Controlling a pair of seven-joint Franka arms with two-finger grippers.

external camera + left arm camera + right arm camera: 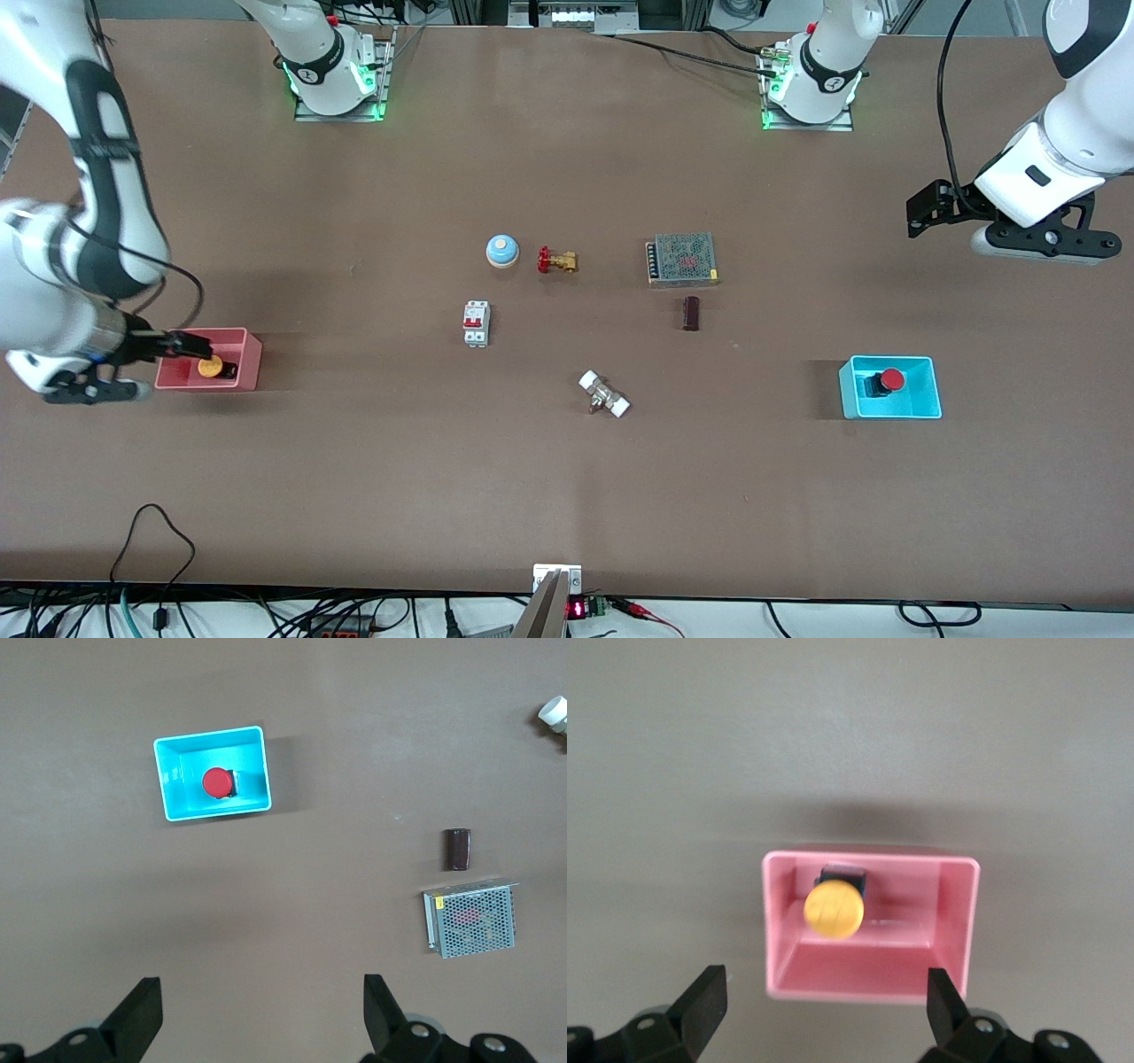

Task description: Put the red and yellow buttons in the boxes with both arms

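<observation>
The orange-yellow button (211, 366) lies in the pink-red box (249, 363) at the right arm's end of the table. My right gripper (188, 342) is open and empty, low over that box's outer edge. In the right wrist view my right gripper (827, 1001) frames the pink-red box (958, 921) with the yellow button (833, 909) inside. The red button (890, 380) lies in the cyan-blue box (890, 408) at the left arm's end. My left gripper (923, 216) is open and empty, high over bare table. The left wrist view shows my left gripper (263, 1010), the cyan box (213, 734) and the red button (216, 782).
Mid-table stand a blue dome bell (502, 251), a brass valve with a red handwheel (557, 260), a metal mesh power supply (682, 259), a dark brown block (691, 313), a white circuit breaker (477, 323) and a white-ended fitting (604, 394).
</observation>
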